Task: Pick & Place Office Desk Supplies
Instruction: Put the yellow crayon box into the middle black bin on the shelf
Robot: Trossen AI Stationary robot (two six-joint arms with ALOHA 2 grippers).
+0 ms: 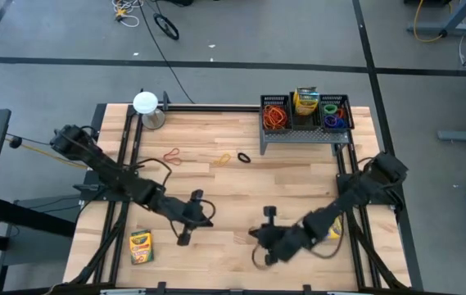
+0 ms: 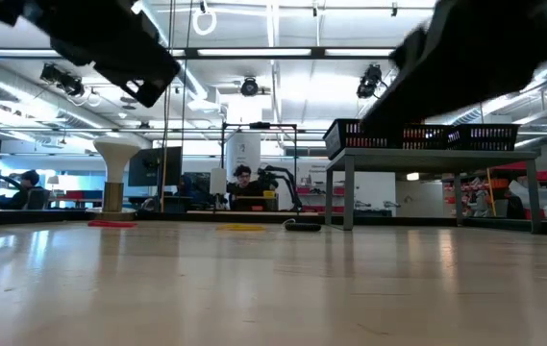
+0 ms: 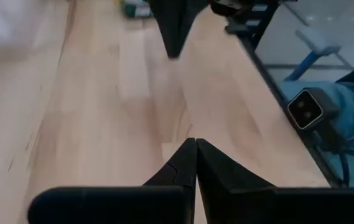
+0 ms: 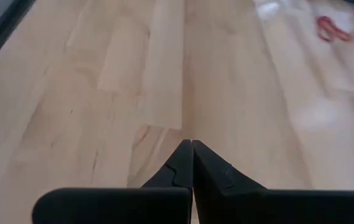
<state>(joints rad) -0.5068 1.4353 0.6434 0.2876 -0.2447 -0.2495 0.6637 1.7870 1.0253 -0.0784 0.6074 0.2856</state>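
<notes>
Wood-plank table [image 1: 233, 197] with steel-frame edges, open fluorescent-lit workshop behind

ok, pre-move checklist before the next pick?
1. Left gripper empty and shut: ok, fingertips meet, nothing between them.
2. Right gripper empty and shut: ok.
3. Loose bands located: ok, red band, yellow band, black band lie on the table to the left of the rack.
4. Crayon box reachable: ok, flat beside the left arm, nothing on it.
5. Second box under the right arm: cannot tell, mostly hidden.
6. Rack has room: cannot tell, all three compartments already hold items.
</notes>
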